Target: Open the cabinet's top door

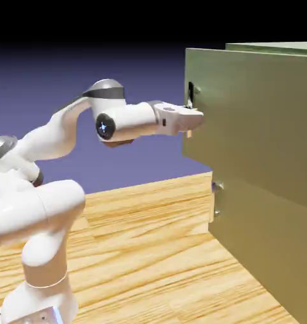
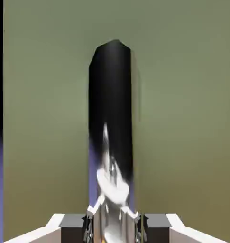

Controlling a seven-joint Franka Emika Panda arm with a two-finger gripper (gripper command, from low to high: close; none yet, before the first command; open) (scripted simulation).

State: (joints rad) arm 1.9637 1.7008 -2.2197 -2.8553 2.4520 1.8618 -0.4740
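Holding: the gripper has its fingers closed tight on the top door's handle; the shiny dark bar sits right between them in the hand view
Arm: the white robot arm comes up from the low left and reaches out flat to the right
Top door: the top door is swung out a bit from the cabinet; its handle is at the near edge, high up
Bottom door: the bottom door has its own small handle, well under the gripper
Table: the wooden table lies under the arm
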